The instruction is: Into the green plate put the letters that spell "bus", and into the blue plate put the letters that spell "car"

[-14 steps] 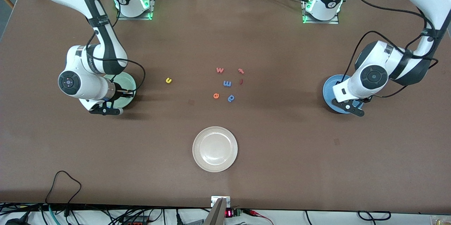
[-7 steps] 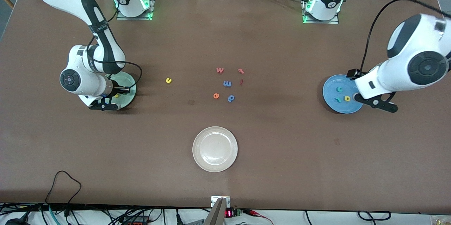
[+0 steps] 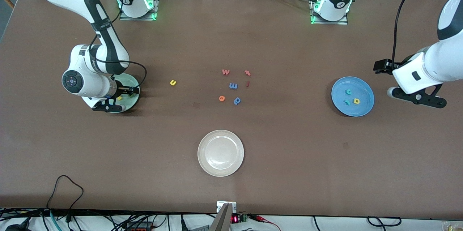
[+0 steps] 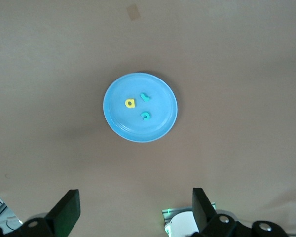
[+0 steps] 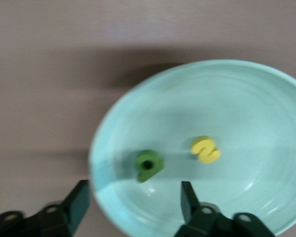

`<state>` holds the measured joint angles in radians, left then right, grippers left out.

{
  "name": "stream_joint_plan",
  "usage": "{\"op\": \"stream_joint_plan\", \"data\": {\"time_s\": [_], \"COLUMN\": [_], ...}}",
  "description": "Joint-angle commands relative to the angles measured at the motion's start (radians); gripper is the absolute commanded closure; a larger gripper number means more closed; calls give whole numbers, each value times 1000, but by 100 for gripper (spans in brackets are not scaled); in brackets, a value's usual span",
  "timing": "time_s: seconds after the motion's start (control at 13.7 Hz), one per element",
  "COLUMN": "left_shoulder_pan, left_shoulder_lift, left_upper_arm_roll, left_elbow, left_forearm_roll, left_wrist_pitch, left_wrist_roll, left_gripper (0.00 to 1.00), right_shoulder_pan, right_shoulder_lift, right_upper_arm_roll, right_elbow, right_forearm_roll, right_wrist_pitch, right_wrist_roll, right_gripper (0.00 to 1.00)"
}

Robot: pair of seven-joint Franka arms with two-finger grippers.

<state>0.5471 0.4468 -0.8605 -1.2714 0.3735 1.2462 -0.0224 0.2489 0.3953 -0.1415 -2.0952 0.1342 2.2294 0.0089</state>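
Over the green plate (image 3: 127, 92) at the right arm's end of the table, the right gripper (image 5: 133, 202) hangs with fingers spread and empty, the green b (image 5: 148, 165) and yellow s (image 5: 205, 149) lying in the plate below. Nearer the table's middle, the yellow u (image 3: 173, 82) lies on bare table. Up past the blue plate (image 3: 365, 106), which holds the teal c (image 3: 348, 92), teal r (image 3: 347, 102) and yellow a (image 3: 356, 101), the left gripper (image 4: 133, 210) is wide open, holding nothing.
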Motion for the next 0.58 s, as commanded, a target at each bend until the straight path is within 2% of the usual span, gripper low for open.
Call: {"op": "stream_joint_plan", "data": {"time_s": [0.0,0.07,0.22,0.29,0.37,0.44,0.51], "left_shoulder_pan": [-200,-252,-391,-454,-516,-571,-620], "left_shoulder_lift": [-74,-121,-202,-242,-294,-371,-437], "left_upper_arm_roll": [325,431,663,760,828,878,915], "left_elbow": [55,37,-46,-104,-185,-309,-400], "left_forearm_roll": [-195,-273,-388,-425,-430,-427,-420], "left_wrist_pitch": [30,76,157,212,278,379,459], "left_wrist_roll": [1,1,1,1,-2,-4,2], "left_gripper": [0,0,0,0,0,0,0], "right_shoulder_pan": [96,140,223,257,272,294,308], "right_shoulder_lift": [-39,-39,-38,-33,-27,-20,-13], "right_upper_arm_roll": [6,6,6,6,6,6,6], "right_elbow": [-3,-5,-3,-3,-2,-2,0], "right_forearm_roll": [4,5,5,5,5,8,19], "right_wrist_pitch": [-31,-31,-22,-17,-8,5,15], "right_wrist_roll": [57,106,221,267,299,312,333], "right_gripper": [5,13,19,33,36,41,41]}}
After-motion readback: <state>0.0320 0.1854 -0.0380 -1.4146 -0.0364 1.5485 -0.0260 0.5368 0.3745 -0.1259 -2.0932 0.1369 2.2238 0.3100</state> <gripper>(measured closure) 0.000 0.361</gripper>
